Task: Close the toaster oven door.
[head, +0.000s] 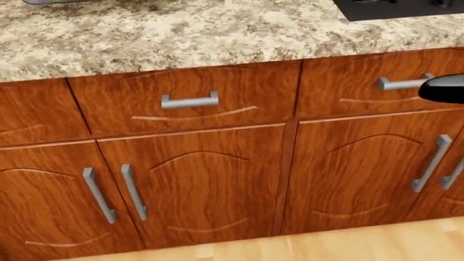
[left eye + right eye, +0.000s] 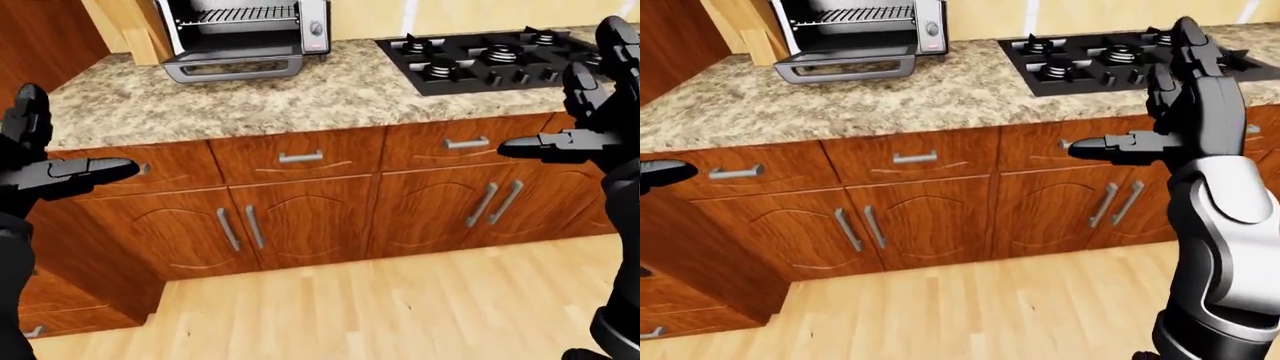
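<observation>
While the toaster oven [image 2: 243,34] sits at about eleven o'clock in the left-eye view, on the granite bench [image 2: 300,94], its door [image 2: 235,66] hangs folded down flat, so the task looks wholly undone. Both arms are raised well short of it: the left robot hand [image 2: 50,161] at nine o'clock and the right robot hand [image 2: 1170,112] at three o'clock each have fingers spread, grasping nothing. What is left, by my judgement, is stepping closer, reaching under the door and swinging it up. Only the eye views show the oven and the black cooktop [image 2: 495,58] by more than an edge; the head view gives mostly the cabinet doors [image 1: 196,185] and a drawer handle [image 1: 190,101].
</observation>
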